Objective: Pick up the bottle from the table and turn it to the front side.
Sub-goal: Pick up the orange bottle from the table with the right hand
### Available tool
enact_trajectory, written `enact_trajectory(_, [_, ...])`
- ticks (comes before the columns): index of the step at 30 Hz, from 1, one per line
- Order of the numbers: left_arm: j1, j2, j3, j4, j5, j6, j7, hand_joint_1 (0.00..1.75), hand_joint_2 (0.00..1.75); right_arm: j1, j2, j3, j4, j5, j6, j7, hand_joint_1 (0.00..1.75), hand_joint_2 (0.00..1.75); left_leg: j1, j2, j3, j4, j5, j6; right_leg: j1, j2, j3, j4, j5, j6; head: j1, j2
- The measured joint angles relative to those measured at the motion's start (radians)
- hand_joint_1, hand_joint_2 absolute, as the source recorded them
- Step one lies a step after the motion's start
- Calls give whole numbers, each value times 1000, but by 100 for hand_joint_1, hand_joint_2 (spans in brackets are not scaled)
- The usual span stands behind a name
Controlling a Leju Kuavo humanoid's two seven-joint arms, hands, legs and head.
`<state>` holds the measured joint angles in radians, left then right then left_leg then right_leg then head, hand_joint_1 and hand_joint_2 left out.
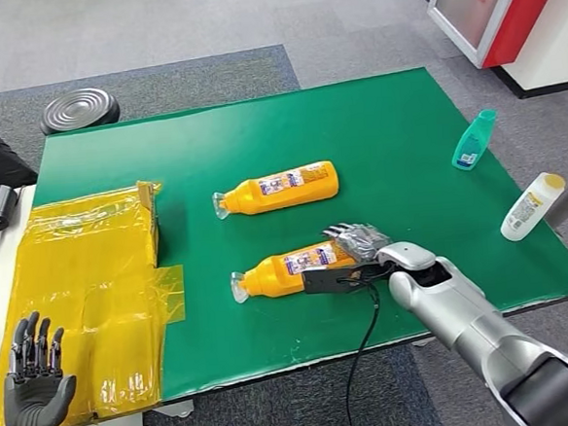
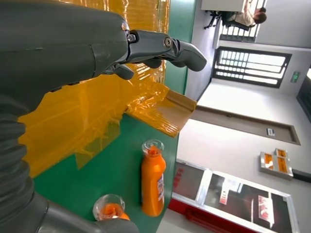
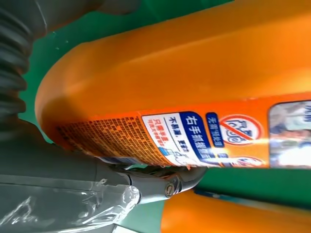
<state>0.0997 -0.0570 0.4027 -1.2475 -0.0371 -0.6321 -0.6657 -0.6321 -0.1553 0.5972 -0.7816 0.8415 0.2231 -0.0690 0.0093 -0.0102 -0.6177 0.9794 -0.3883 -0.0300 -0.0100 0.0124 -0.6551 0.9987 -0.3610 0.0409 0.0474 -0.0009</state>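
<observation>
Two orange bottles with clear caps lie on their sides on the green table mat (image 1: 379,128). The near bottle (image 1: 289,270) has its cap to the left, and my right hand (image 1: 358,244) wraps its base end from the right. In the right wrist view the near bottle (image 3: 183,82) is very close, label showing, with a dark finger (image 3: 172,186) against its side. The far bottle (image 1: 279,189) lies apart, behind it. My left hand (image 1: 33,380) hovers at the lower left over yellow plastic, fingers spread, holding nothing. From the left wrist, the left hand (image 2: 110,48) shows above the far bottle (image 2: 153,184).
A cardboard box wrapped in yellow tape covers the mat's left end. A teal bottle (image 1: 475,139) and a white bottle with a yellow cap (image 1: 532,205) stand near the right edge. A black cable (image 1: 361,354) hangs over the front edge. A round black base (image 1: 79,110) stands behind the table.
</observation>
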Motion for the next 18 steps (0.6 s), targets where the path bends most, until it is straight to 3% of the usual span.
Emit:
enact_trajectory(3, [-2, 1, 0, 6, 2, 0, 0, 0, 175, -10, 0, 8, 17, 0, 4, 0, 146, 175, 0, 0, 0, 0, 0, 0, 0, 0, 0, 0, 0, 0, 0, 0])
enact_trajectory(4, [-2, 2, -1, 8, 3, 0, 0, 0, 175, -14, 0, 11, 22, 0, 7, -1, 175, 175, 0, 0, 0, 0, 0, 0, 0, 0, 0, 0, 0, 0, 0, 0])
enact_trajectory(12, [-1, 6, -2, 16, 12, 2, 0, 0, 175, -25, -3, 39, 38, -20, -24, -37, 175, 175, 0, 0, 0, 0, 0, 0, 0, 0, 0, 0, 0, 0, 0, 0])
enact_trajectory(18, [29, -4, 9, -15, 20, -43, 0, 0, 175, 71, -16, 43, -108, -94, -138, -42, 175, 175, 0, 0, 0, 0, 0, 0, 0, 0, 0, 0, 0, 0, 0, 0])
